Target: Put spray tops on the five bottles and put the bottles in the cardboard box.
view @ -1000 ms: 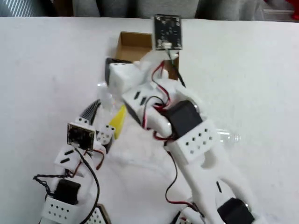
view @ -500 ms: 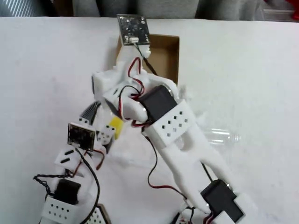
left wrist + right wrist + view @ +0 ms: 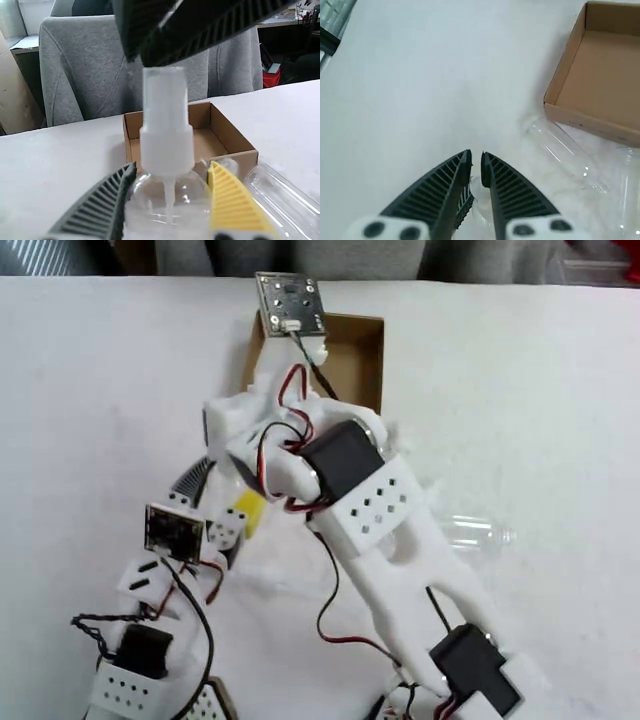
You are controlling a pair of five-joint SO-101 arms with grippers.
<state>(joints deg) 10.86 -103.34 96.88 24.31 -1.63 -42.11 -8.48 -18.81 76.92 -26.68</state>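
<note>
A clear bottle point(image 3: 167, 205) with a white spray top point(image 3: 166, 130) stands upright between the grey and yellow fingers of my left gripper point(image 3: 167, 200), which is shut on its body. The black fingers of my right gripper point(image 3: 476, 157) are shut just over the spray top, touching its cap from above. In the high view the yellow finger point(image 3: 246, 512) shows beside the right arm point(image 3: 330, 470), which covers the bottle. The open cardboard box point(image 3: 352, 360) lies just behind, and its floor point(image 3: 205, 142) looks bare.
Another clear bottle point(image 3: 475, 533) without a top lies on the white table to the right of the right arm. Clear bottles point(image 3: 565, 150) lie close to the box's front wall point(image 3: 590, 122). A grey chair stands behind the table.
The right arm swung to the left, off the box's middle and over the bottle held by the left gripper. In the last half second it has hardly moved. The left arm stayed put.
</note>
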